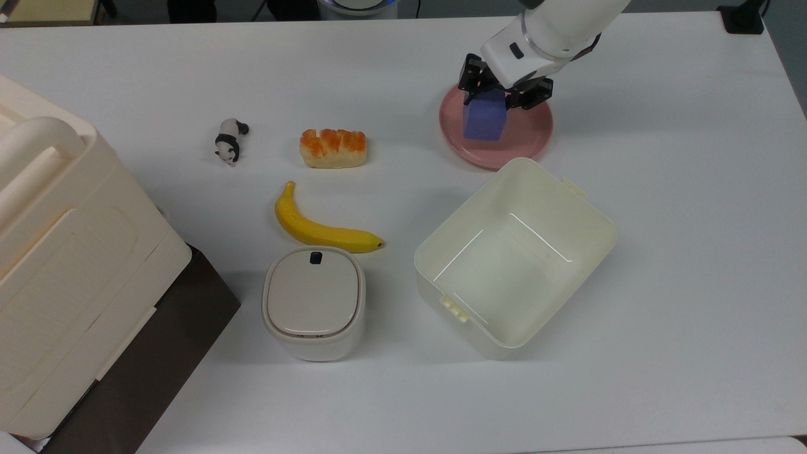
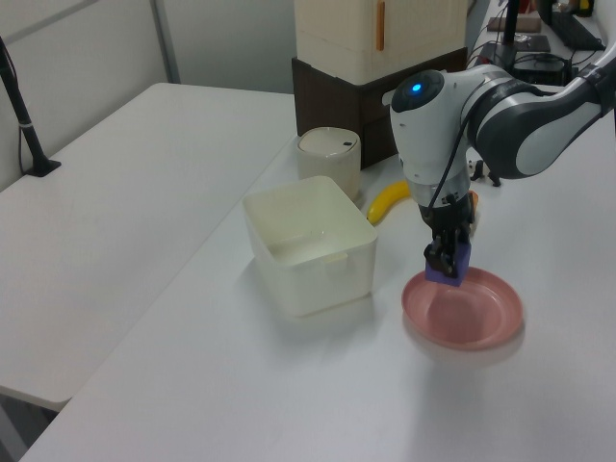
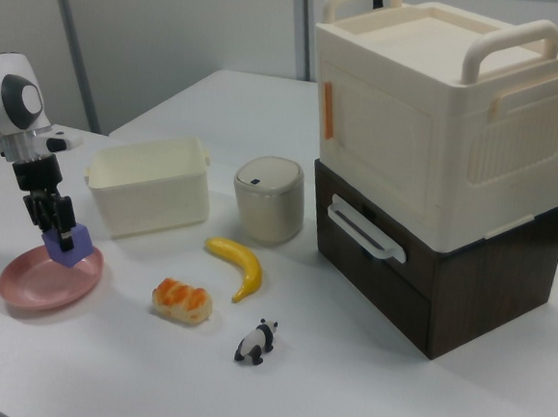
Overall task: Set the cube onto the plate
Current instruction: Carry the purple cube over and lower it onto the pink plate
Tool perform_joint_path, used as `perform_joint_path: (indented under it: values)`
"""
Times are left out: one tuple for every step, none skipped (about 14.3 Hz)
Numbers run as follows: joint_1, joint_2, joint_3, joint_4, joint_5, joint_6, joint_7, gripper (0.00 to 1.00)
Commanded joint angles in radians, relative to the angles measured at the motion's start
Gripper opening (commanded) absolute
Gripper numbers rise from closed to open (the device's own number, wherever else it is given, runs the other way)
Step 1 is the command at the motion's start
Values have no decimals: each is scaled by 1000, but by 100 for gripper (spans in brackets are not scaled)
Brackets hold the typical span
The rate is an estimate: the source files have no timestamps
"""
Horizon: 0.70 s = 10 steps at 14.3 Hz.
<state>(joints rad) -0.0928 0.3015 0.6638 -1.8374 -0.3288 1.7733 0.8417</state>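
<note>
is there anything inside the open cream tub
No, in the top view the tub shows only its bare floor.

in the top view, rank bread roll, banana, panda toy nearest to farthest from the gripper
From the gripper, which holds the cube:
1. Orange-topped bread roll, toward the top view's left.
2. Yellow banana, lower left.
3. Small black-and-white panda toy, farthest left.

White table (image 1: 693, 221) bears plate (image 1: 529, 135), tub (image 1: 435, 252), banana (image 1: 318, 230) (yellow), bread roll (image 1: 333, 148), panda (image 1: 228, 142).
</note>
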Motion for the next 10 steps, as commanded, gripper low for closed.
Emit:
perform_joint_path:
  values:
    - [2,-13,0,-5,14,-44,22,92]
    - [2,-13,2,-3,14,-51,22,93]
    - [2,-13,2,-3,14,-55,20,93]
    - [2,-13,5,-3,14,-57,22,94]
    - [2,-13,8,-3,14,-57,22,94]
    - [2,-13,7,-3,14,-57,20,95]
    - [2,-15,7,-2,14,-58,20,95]
    - [1,-15,7,-2,14,-58,20,100]
    - [-5,-18,7,0,13,-63,19,100]
    - [-11,-24,7,1,8,-74,11,100]
